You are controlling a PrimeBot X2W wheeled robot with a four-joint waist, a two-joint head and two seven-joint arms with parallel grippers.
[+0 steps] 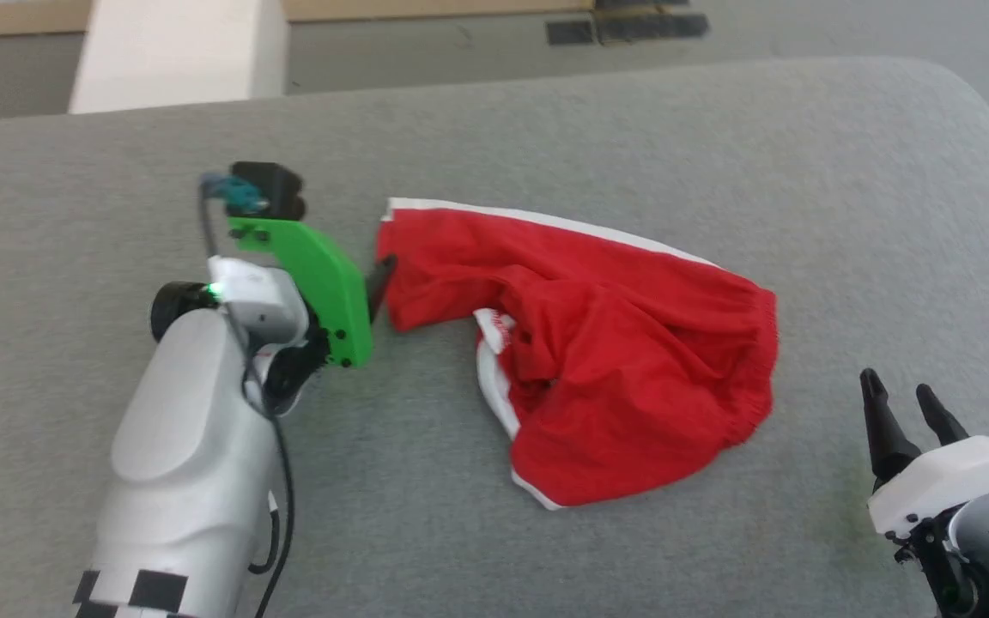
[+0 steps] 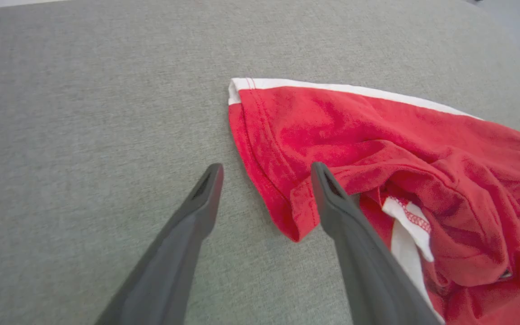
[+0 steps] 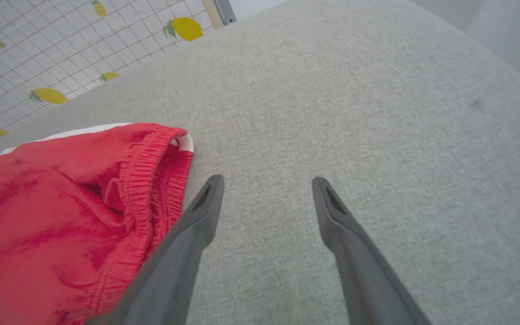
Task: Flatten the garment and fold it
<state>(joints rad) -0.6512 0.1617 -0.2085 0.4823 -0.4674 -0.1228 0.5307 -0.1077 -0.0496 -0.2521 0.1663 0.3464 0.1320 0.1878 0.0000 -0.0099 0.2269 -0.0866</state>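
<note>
Lying crumpled on the grey fabric-covered tabletop (image 1: 632, 129), the bright red soft shorts with white trim (image 1: 597, 343) sit between both grippers. The left gripper (image 2: 265, 169) spreads wide over the leg hem, holding nothing. The right gripper (image 3: 266, 180) gapes empty beside the elastic waistband. A lemon-print gridded cloth (image 3: 39, 54) shows past the table's edge.
</note>
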